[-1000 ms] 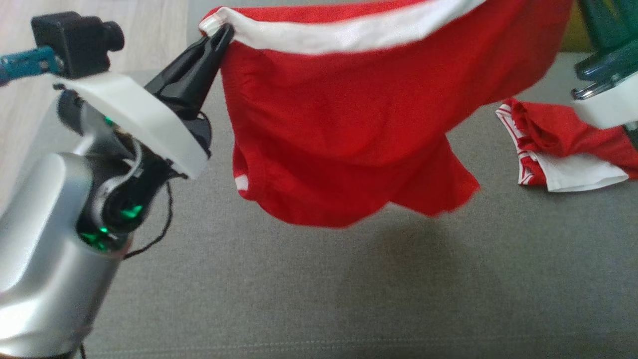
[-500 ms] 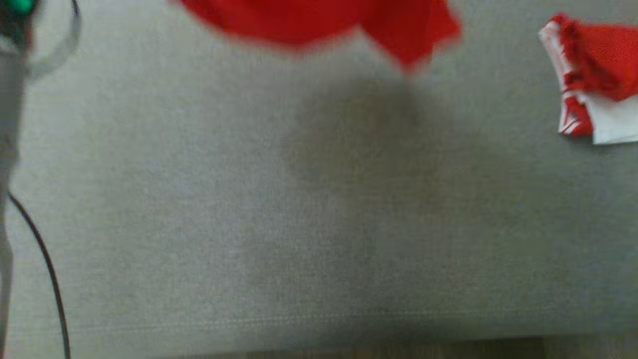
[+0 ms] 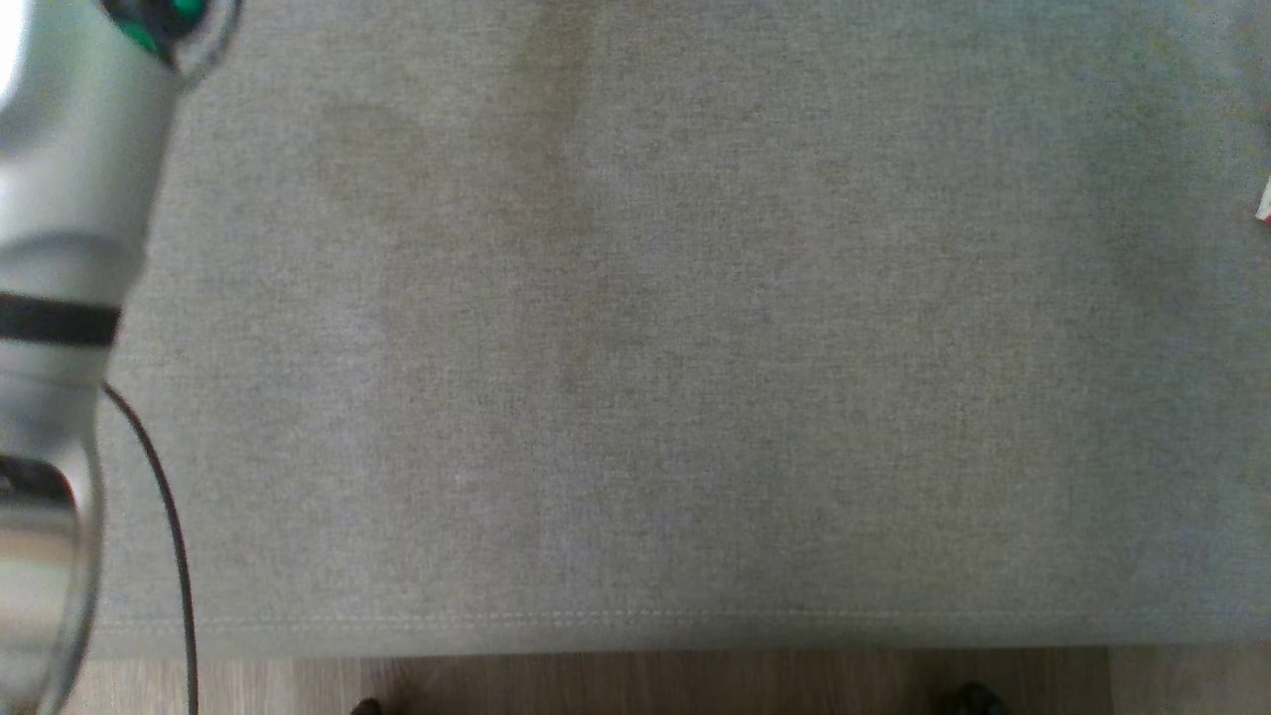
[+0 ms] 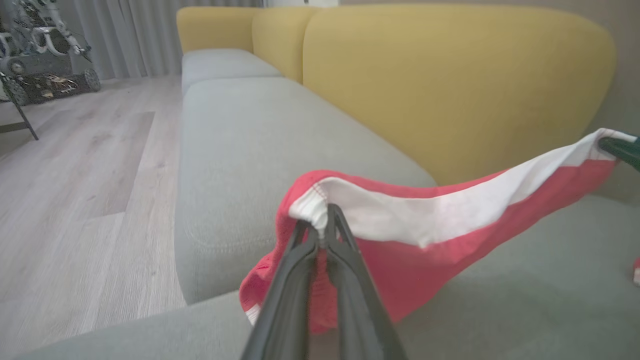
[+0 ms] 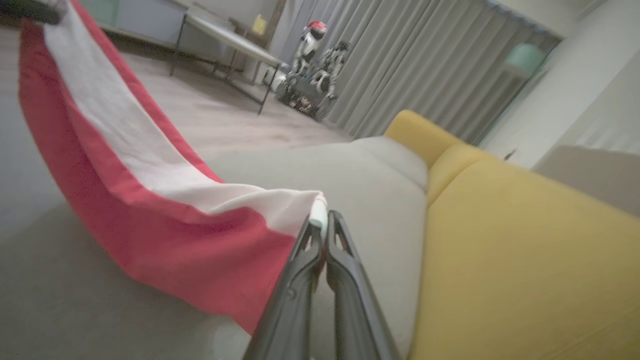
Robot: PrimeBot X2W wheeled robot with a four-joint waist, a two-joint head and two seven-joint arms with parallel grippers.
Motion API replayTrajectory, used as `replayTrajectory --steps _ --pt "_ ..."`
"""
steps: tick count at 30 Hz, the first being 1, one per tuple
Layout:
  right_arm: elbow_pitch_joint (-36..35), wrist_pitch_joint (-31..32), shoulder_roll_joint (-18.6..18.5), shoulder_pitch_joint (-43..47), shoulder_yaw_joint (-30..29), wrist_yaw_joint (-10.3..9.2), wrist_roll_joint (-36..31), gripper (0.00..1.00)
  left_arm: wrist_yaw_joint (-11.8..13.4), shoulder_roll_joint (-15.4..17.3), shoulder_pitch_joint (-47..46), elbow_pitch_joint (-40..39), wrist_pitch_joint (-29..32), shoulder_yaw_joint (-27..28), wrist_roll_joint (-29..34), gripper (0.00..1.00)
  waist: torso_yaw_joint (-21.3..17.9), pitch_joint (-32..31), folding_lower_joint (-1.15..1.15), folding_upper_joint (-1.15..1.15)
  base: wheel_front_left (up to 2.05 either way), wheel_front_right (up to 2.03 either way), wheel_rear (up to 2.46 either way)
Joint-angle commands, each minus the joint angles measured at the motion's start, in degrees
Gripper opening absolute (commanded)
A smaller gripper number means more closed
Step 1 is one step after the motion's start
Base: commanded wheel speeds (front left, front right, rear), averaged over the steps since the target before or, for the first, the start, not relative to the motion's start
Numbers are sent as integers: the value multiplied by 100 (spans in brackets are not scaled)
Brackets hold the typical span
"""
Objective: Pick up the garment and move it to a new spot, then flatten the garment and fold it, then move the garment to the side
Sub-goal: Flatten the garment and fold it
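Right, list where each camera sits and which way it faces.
Head view: on the head, facing down at the grey fabric sofa seat; silver left arm at left edge.
Left wrist view: on that wrist, facing along dark left fingers pinching the red, white-banded garment.
Right wrist view: likewise, right fingers pinching its other end.
Shared: garment, yellow sofa backrest.

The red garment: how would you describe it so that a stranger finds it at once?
Find the sofa with grey seat and yellow back. Above the seat, the red garment hangs stretched between the left claw and the right claw. A broad white band along its top edge marks it.
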Motion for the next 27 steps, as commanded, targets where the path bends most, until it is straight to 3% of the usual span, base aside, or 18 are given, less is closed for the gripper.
replayTrajectory --steps 1,6,14,27 --pt "9 -60 93 297 69 37 115 0 -39 250 -40 -39 -161 -32 127 0 18 -52 -2 0 0 0 0" --pt "210 -75 125 1113 472 37 398 0 -77 311 663 251 -446 -752 309 0 46 -302 -2 0 0 0 0" --pt "325 -76 -212 2028 1170 37 944 0 -82 589 1709 526 -739 -1716 306 0 135 -905 -2 0 0 0 0" --pt "62 -56 -923 2991 2624 37 2440 0 -83 460 2816 660 -1107 -2207 -94 0 250 -1742 -2 0 0 0 0"
